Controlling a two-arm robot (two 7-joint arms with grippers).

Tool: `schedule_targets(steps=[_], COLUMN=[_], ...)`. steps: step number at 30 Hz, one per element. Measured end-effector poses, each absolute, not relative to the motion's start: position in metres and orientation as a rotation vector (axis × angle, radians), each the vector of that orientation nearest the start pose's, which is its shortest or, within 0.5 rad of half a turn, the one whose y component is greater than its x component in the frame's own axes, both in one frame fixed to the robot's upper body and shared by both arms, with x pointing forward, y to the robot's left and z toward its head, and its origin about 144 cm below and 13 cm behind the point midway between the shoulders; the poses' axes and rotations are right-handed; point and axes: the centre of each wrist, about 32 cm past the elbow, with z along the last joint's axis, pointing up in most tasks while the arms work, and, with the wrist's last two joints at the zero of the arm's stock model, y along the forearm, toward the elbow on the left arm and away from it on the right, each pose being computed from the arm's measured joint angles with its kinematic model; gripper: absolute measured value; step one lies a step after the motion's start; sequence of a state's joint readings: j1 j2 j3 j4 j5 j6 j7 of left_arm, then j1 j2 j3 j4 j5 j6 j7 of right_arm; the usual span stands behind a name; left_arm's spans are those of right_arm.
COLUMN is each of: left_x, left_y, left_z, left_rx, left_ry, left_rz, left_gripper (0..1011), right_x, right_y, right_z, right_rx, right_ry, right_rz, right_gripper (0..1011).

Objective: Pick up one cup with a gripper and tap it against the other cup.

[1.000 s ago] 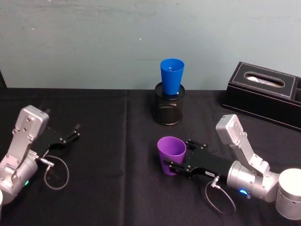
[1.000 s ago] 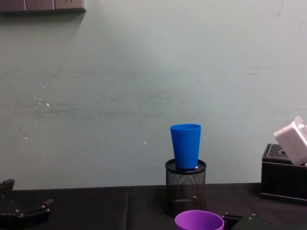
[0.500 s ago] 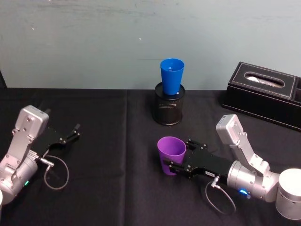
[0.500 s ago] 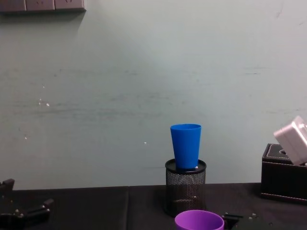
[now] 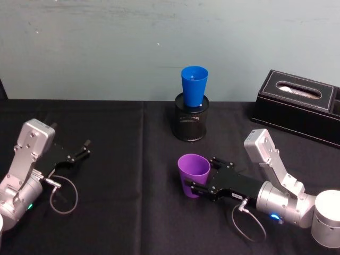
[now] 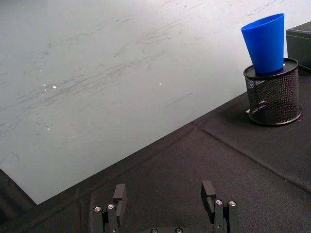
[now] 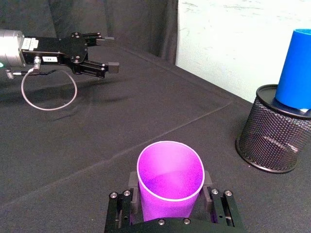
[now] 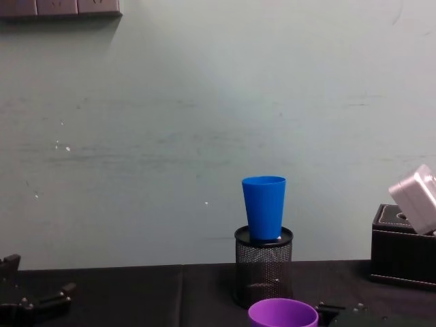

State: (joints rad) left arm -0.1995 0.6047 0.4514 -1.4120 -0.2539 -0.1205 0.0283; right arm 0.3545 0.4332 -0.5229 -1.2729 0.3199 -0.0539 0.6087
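The right gripper (image 5: 197, 183), long, black and flat-fingered on a silver arm, is closed around the lower body of the smooth purple plastic tapered tumbler (image 5: 192, 173); the right wrist view shows a finger (image 7: 132, 188) pressed against each side of the cup, which stands upright with its mouth open upward, low over the table. Ahead of this gripper and slightly to its left stands the black mesh pen holder (image 5: 191, 124), with the bright blue plastic tapered tumbler (image 5: 194, 86) standing upright on its flat closed top, well apart from the purple one. Judged risks: the grip is low on a slick tapered wall, so the cup may slip or tilt on lifting; the blue tumbler sits high and loosely, so a hard tap could knock it off or topple the holder. The left gripper (image 5: 79, 150) rests idle far to the left, fingers parted and empty. The surface is a black cloth-covered table (image 5: 133, 212), creased in seams. Farther right lies a black leather-look tissue box (image 5: 299, 105). Behind stands a scuffed pale green wall (image 8: 204, 102).
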Motion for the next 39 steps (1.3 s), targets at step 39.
schedule_targets(steps=[39], left_x=[0.4886], left_y=[0.3097], left_z=[1.1398], left_rx=[0.304], left_ry=[-0.285], left_rz=[1.248], left_gripper=[1011], right_x=[0.5281], right_y=[-0.2555], right_z=[1.1449], right_rx=[-0.115], right_ry=[-0.059], right_rz=[-0.628], right_gripper=[1003])
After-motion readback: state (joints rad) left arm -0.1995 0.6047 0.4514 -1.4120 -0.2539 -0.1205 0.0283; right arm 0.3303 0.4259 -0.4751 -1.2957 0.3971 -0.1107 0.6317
